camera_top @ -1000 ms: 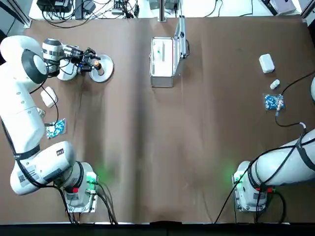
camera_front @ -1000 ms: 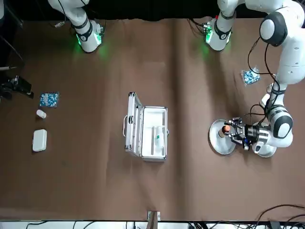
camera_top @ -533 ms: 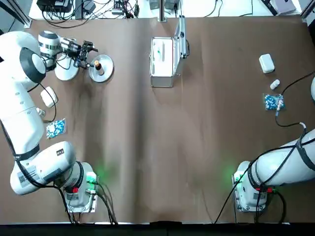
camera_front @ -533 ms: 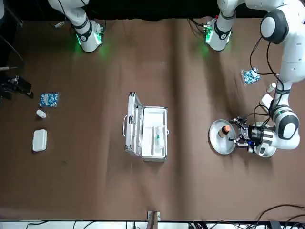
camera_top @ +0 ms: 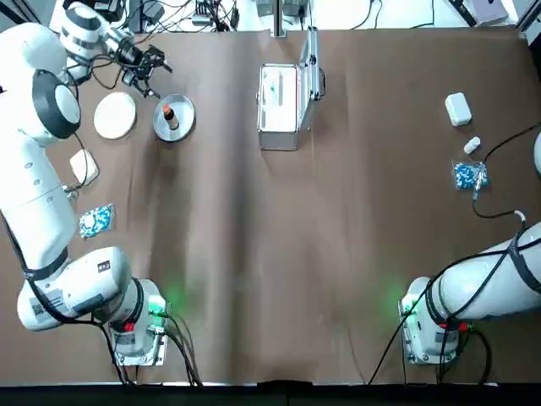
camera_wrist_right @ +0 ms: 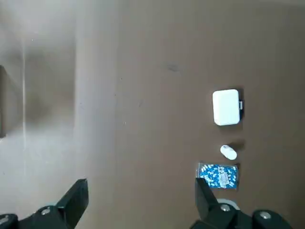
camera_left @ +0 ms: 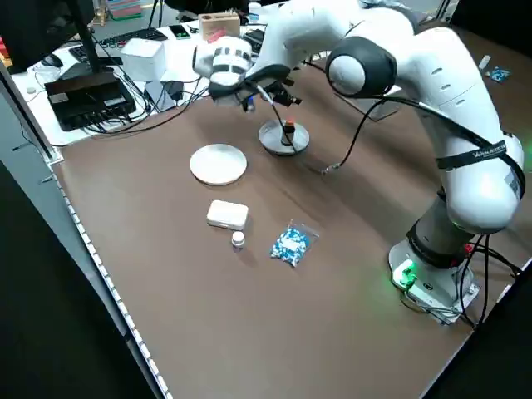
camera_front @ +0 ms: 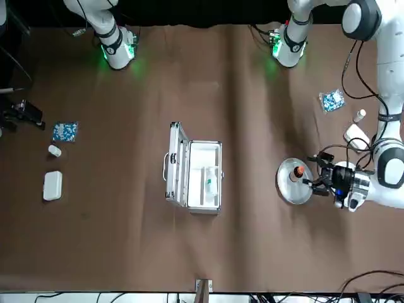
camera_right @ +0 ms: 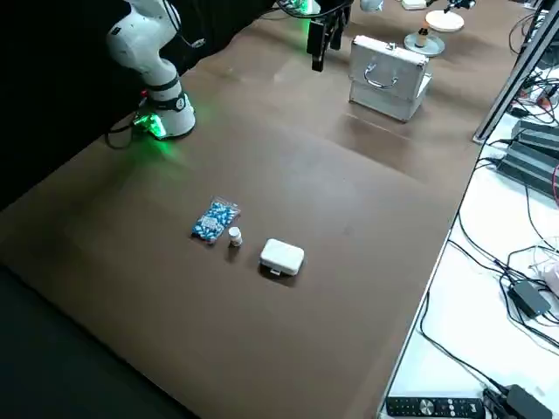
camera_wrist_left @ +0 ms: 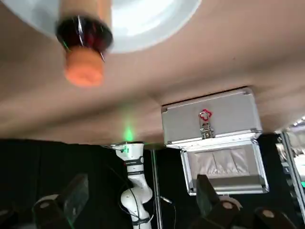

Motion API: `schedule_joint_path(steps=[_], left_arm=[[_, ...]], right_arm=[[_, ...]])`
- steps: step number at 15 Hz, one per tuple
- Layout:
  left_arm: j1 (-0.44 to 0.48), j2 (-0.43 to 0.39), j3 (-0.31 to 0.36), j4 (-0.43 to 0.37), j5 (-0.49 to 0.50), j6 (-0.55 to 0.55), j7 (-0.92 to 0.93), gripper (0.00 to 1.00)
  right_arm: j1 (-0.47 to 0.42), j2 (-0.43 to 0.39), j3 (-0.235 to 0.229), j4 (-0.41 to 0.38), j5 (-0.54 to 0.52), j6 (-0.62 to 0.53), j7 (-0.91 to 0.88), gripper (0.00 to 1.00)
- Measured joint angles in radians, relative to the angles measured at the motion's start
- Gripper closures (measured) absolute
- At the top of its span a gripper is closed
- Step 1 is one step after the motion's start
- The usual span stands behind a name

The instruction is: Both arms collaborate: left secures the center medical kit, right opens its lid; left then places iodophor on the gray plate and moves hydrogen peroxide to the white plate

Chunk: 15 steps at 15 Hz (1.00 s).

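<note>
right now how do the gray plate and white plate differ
The gray plate holds an upright brown bottle with an orange cap; the white plate holds nothing. The gray plate lies nearer the open kit, the white plate farther out toward the table's left edge. Both are round and lie flat, side by side.

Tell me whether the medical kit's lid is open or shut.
Open. The medical kit has its lid raised on edge, baring the white interior.
</note>
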Motion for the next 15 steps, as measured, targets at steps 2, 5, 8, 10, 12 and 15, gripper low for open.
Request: schedule_joint_path(steps=[2, 5, 8, 10, 12, 15], left_arm=[[-0.050, -0.032, 0.000, 0.012, 0.021, 0.004, -0.062, 0.00], [-0.086, -0.070, -0.001, 0.016, 0.036, 0.016, -0.086, 0.00], [-0.118, -0.107, -0.004, 0.019, 0.106, 0.044, -0.085, 0.00], [-0.170, -0.147, -0.006, 0.021, 0.160, 0.074, -0.085, 0.00], [-0.234, -0.188, -0.006, 0.021, 0.213, 0.103, -0.092, 0.00], [-0.302, -0.221, -0.009, 0.021, 0.241, 0.128, -0.098, 0.00]], right_arm=[[0.000, 0.000, 0.000, 0.000, 0.000, 0.000, 0.000, 0.01], [0.000, 0.000, 0.000, 0.000, 0.000, 0.000, 0.000, 0.01], [0.000, 0.000, 0.000, 0.000, 0.000, 0.000, 0.000, 0.01], [0.000, 0.000, 0.000, 0.000, 0.000, 0.000, 0.000, 0.01], [0.001, 0.000, 0.000, 0.000, 0.000, 0.000, 0.000, 0.01], [0.001, 0.000, 0.000, 0.000, 0.000, 0.000, 0.000, 0.01]])
